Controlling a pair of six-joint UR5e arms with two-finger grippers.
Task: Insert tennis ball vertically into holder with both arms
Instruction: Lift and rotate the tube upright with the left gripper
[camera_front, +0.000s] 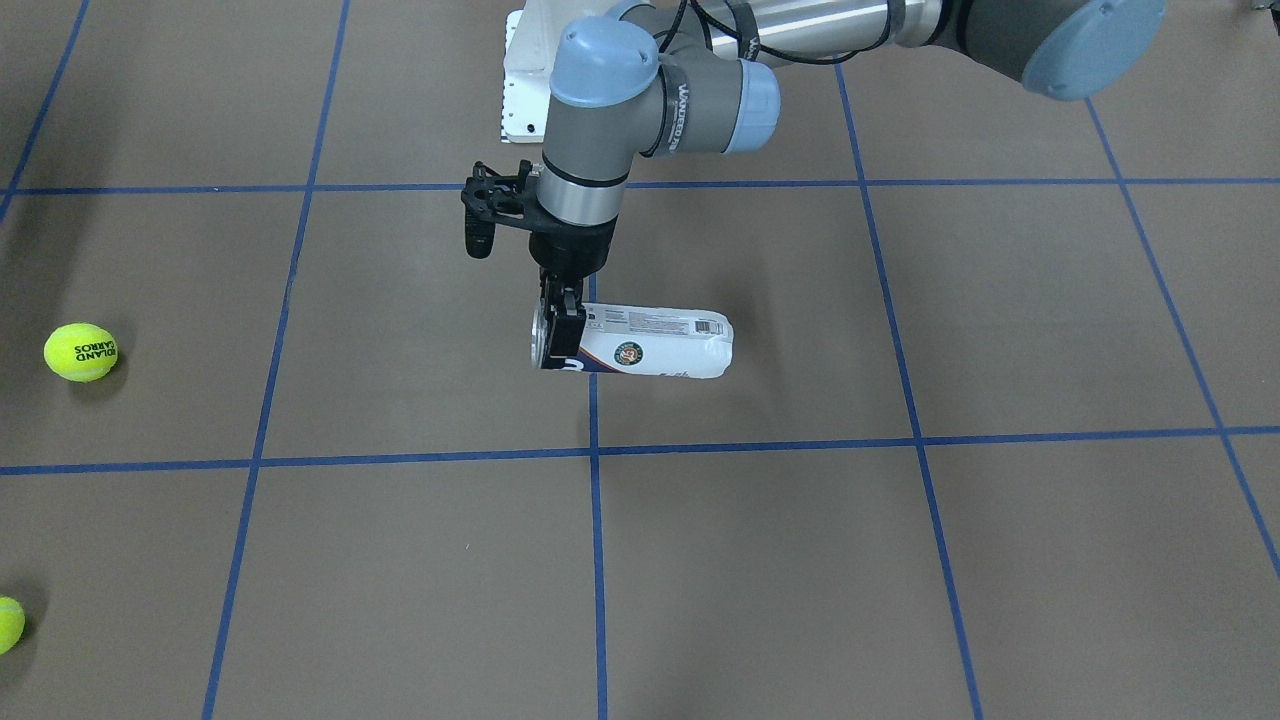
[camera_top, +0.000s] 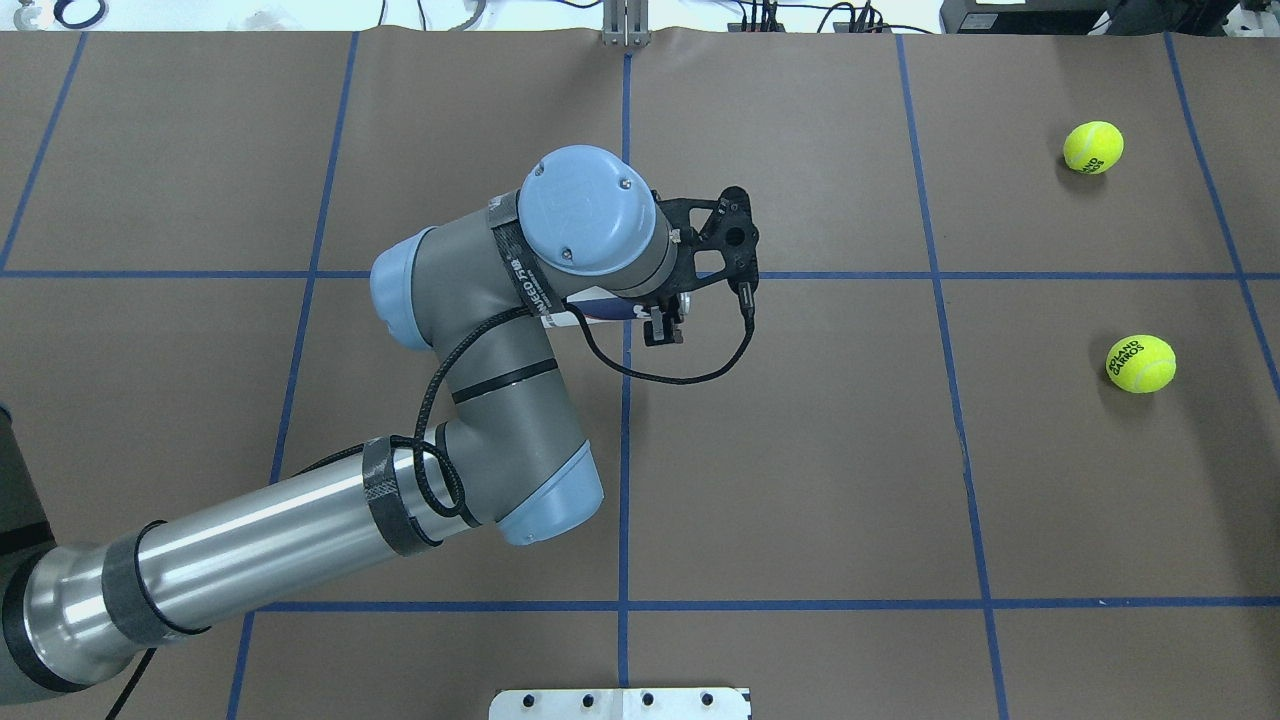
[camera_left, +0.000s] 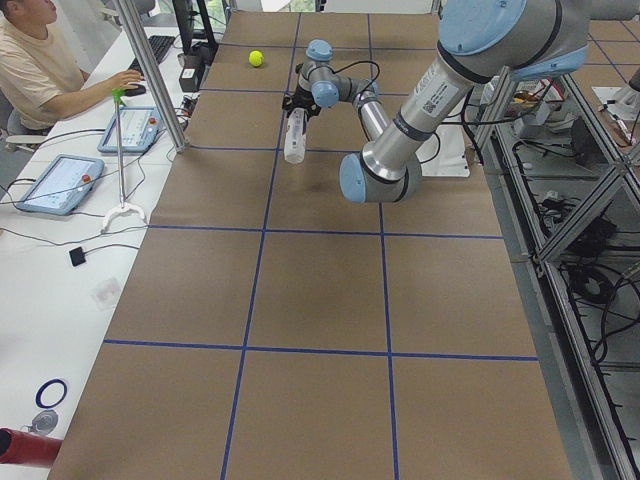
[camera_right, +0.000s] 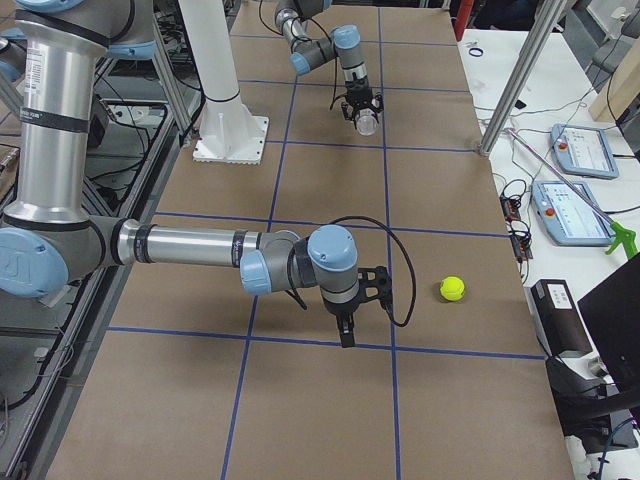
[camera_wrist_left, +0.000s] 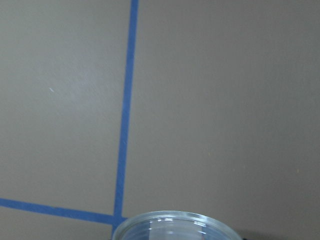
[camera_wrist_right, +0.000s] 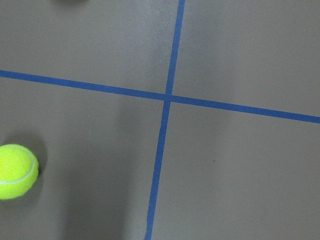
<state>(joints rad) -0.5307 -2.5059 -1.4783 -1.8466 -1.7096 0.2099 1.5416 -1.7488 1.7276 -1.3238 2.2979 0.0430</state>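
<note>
The holder (camera_front: 650, 346), a clear can with a white-and-navy label, is held on its side above the table's middle. My left gripper (camera_front: 562, 330) is shut on it near its silver rim, reaching down from above. The can does not touch the table. Its rim shows at the bottom of the left wrist view (camera_wrist_left: 172, 224). In the overhead view my left arm hides most of the holder (camera_top: 592, 306). Two tennis balls (camera_top: 1093, 147) (camera_top: 1140, 363) lie at the table's right end. My right gripper (camera_right: 346, 335) points down beside one ball (camera_right: 453, 288); I cannot tell whether it is open. That ball (camera_wrist_right: 15, 171) shows in the right wrist view.
The white pedestal base (camera_top: 620, 703) stands at the robot's edge of the table. Blue tape lines grid the brown table (camera_top: 800, 450). An operator (camera_left: 40, 70) sits at a side desk with tablets, beside a metal pole (camera_left: 150, 70).
</note>
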